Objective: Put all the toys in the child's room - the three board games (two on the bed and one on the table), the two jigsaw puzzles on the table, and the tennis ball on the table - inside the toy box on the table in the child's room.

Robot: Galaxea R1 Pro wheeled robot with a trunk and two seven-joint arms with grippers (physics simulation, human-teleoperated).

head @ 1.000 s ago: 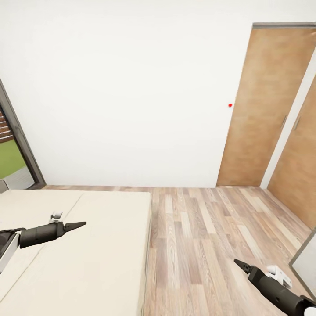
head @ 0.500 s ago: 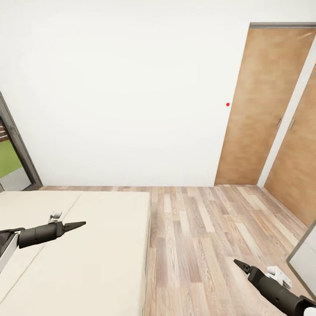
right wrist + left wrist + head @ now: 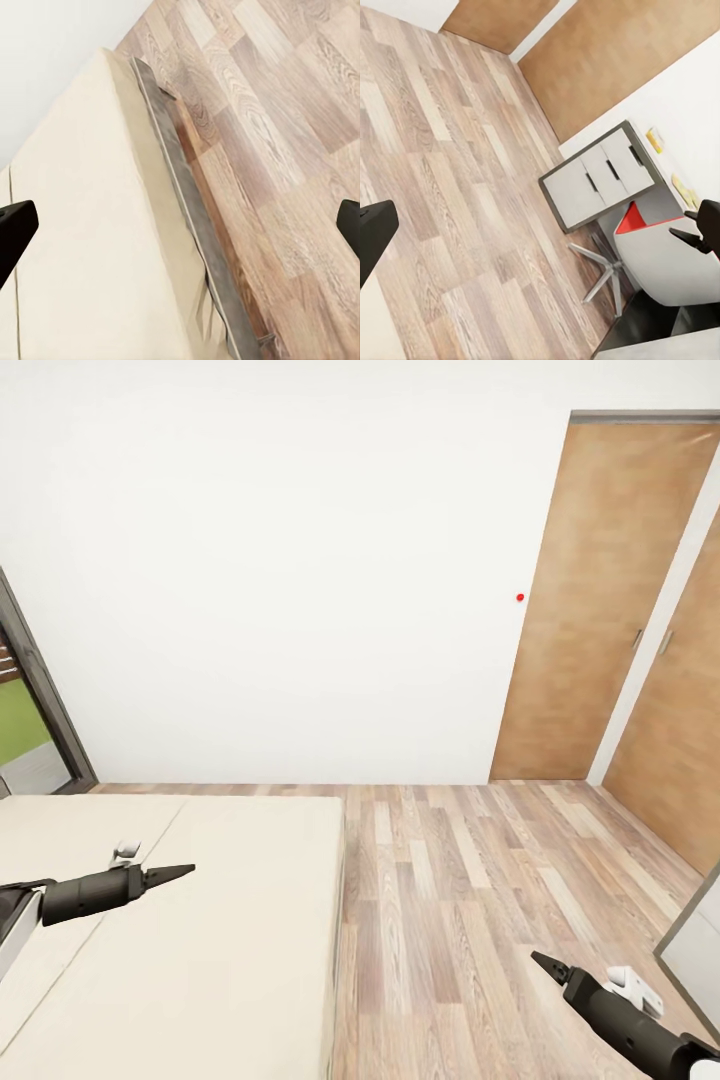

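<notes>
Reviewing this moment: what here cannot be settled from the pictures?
- Head view: the bed is cut off by the left and bottom edges, so whether games lie on it is unknown.
- Left wrist view: small yellow items on the white surface beside the grey drawer unit are too small to identify.
- Head view: left gripper and right gripper are open, but the tips are too small here to show it.

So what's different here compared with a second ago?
Very little. The whole view slid slightly, so the camera turned a touch; the door and bed did not move themselves. The left gripper hangs over the bed and the right gripper over the floor, posed as before, nothing held.
</notes>
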